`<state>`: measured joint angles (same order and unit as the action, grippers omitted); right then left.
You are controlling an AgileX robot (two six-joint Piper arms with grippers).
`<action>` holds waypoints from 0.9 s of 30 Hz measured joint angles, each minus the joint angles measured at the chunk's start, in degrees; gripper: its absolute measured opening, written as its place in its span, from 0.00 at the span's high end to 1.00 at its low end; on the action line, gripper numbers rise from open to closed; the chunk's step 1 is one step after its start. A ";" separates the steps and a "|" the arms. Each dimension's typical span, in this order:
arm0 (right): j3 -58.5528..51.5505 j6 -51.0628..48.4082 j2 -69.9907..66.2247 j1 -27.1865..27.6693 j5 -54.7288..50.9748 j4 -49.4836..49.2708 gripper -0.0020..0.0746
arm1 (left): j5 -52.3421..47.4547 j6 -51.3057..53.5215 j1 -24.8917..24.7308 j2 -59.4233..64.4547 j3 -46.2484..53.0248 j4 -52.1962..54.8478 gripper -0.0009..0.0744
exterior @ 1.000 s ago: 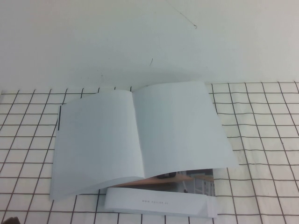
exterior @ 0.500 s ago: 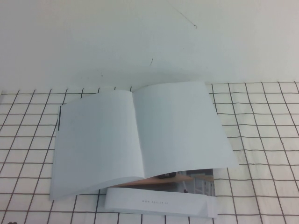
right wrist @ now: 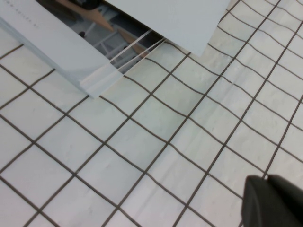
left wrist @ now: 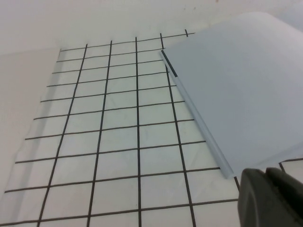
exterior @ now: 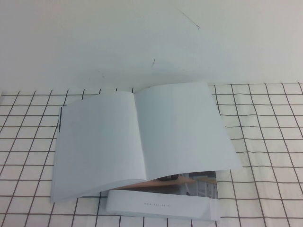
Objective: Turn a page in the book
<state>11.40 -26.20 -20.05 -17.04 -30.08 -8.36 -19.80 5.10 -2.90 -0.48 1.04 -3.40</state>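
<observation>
A gridded cloth covered the bench [exterior: 265,142]. The book [exterior: 142,137] lay open, no page held. My left gripper [left wrist: 270,198] hovered beside its left edge and my right gripper [right wrist: 274,203] off its right corner; whether either's fingers were open I couldn't tell. Next, I judged: pinch the right page [exterior: 184,127].

White grid-lined cloth [exterior: 265,142], pale wall [exterior: 94,38]
</observation>
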 joint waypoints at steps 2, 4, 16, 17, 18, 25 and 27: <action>0.00 0.00 0.00 0.00 0.00 0.00 0.98 | 0.00 -0.08 0.09 0.00 0.00 -0.26 0.99; 0.00 0.00 0.00 0.00 0.00 0.00 0.98 | 0.00 -0.12 0.09 0.00 0.00 -1.33 0.99; -0.02 0.00 0.00 0.00 0.00 0.00 0.98 | 0.08 -6.06 0.09 0.00 0.00 -2.85 0.99; -0.02 0.00 0.00 0.00 0.00 0.00 0.98 | 0.08 -6.16 0.09 0.00 0.00 -2.85 0.99; -0.02 0.00 0.00 0.00 0.00 0.00 0.98 | 0.08 -6.17 0.09 0.00 0.00 -2.85 0.99; -0.02 0.00 0.00 0.00 0.00 0.00 0.98 | 0.08 -6.87 0.09 0.00 0.00 -2.85 0.99; -0.02 0.00 0.00 0.00 0.00 0.00 0.98 | 0.08 -7.01 0.09 0.00 0.00 -2.85 0.99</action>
<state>11.38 -26.20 -20.05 -17.04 -30.08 -8.36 -19.72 -1.91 -2.81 -0.48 1.04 -6.25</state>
